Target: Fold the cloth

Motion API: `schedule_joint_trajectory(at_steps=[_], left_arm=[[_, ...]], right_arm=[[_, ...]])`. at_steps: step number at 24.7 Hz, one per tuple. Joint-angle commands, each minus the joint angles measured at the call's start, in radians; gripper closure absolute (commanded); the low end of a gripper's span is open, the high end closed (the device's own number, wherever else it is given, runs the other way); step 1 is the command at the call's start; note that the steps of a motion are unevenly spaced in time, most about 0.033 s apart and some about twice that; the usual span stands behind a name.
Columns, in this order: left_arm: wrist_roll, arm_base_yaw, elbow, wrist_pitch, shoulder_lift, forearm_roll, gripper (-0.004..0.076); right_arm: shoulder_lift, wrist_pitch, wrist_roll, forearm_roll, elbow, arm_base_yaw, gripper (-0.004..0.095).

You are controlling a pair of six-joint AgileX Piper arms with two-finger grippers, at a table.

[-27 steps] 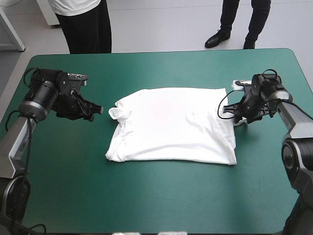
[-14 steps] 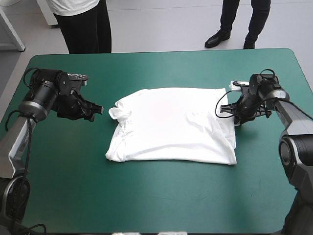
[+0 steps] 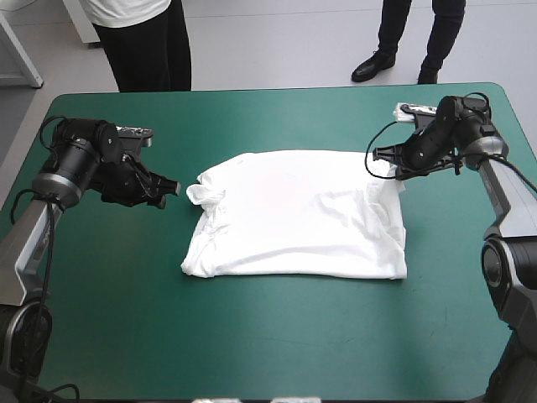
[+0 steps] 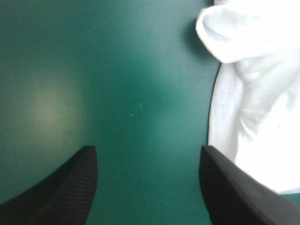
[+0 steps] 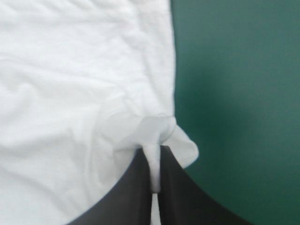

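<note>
T-shirt [image 3: 294,218] spread flat, middle of bench [image 3: 252,344] | right jaws pinch the sleeve at its right edge, slightly raised; left jaws apart, empty, near bunched sleeve [image 3: 203,195] | likely best: grip left side first; lift evenly, fabric taut

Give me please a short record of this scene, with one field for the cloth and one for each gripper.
T-shirt: white, spread flat on the table, sleeve bunched at its left edge
left gripper: open, over bare teal-green cover beside the T-shirt's left edge, not touching it
right gripper: shut on the sleeve at the T-shirt's right edge
</note>
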Motion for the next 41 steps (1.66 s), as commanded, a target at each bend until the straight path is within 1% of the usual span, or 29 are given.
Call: schedule_joint_trajectory(at_steps=[1, 3, 7, 11, 13, 14, 16, 18, 19, 20, 26, 33, 35, 37, 41], left_arm=[[0.0, 0.0, -0.023, 0.009, -0.046, -0.037, 0.027], [0.0, 0.0, -0.023, 0.007, -0.046, -0.043, 0.027], [0.0, 0.0, -0.023, 0.007, -0.046, -0.043, 0.027], [0.0, 0.0, -0.023, 0.007, -0.046, -0.063, 0.027], [0.0, 0.0, -0.023, 0.007, -0.046, -0.083, 0.027], [0.0, 0.0, -0.023, 0.007, -0.046, -0.09, 0.027], [0.0, 0.0, -0.023, 0.007, -0.046, -0.092, 0.027], [0.0, 0.0, -0.023, 0.006, -0.046, -0.092, 0.027], [0.0, 0.0, -0.023, 0.006, -0.046, -0.092, 0.027], [0.0, 0.0, -0.023, 0.005, -0.046, -0.092, 0.027], [-0.007, 0.0, -0.023, 0.005, -0.054, -0.095, 0.027], [-0.034, -0.009, -0.004, -0.023, -0.117, -0.152, 0.027], [-0.064, -0.037, 0.023, -0.054, -0.153, -0.13, 0.027], [-0.102, -0.08, 0.062, -0.087, -0.192, -0.102, 0.027], [-0.199, -0.193, 0.173, -0.143, -0.236, -0.033, 0.027]], right_arm=[[-0.06, 0.003, -0.064, 0.124, -0.039, 0.005, 0.0925], [-0.06, 0.008, -0.069, 0.111, -0.039, 0.055, 0.0925], [-0.035, -0.019, -0.085, 0.115, -0.039, 0.148, 0.0925], [0.032, -0.019, -0.085, 0.109, -0.039, 0.194, 0.0924], [0.055, -0.017, -0.091, 0.106, -0.039, 0.204, 0.0889], [0.062, -0.017, -0.095, 0.106, -0.039, 0.209, 0.0857], [0.07, -0.01, -0.097, 0.11, -0.039, 0.215, 0.0703], [0.065, 0.026, -0.098, 0.117, -0.049, 0.215, 0.0461], [0.06, 0.049, -0.088, 0.118, -0.063, 0.215, 0.0372], [0.054, 0.051, -0.086, 0.118, -0.068, 0.215, 0.035], [-0.058, 0.066, -0.074, 0.093, -0.084, 0.215, 0.0364], [-0.203, 0.128, 0.024, -0.085, -0.084, 0.212, 0.0372], [-0.239, 0.148, 0.046, -0.129, -0.084, 0.212, 0.0372], [-0.28, 0.148, 0.068, -0.147, -0.061, 0.212, 0.0372], [-0.362, 0.146, 0.079, -0.156, 0.066, 0.212, 0.0372]])
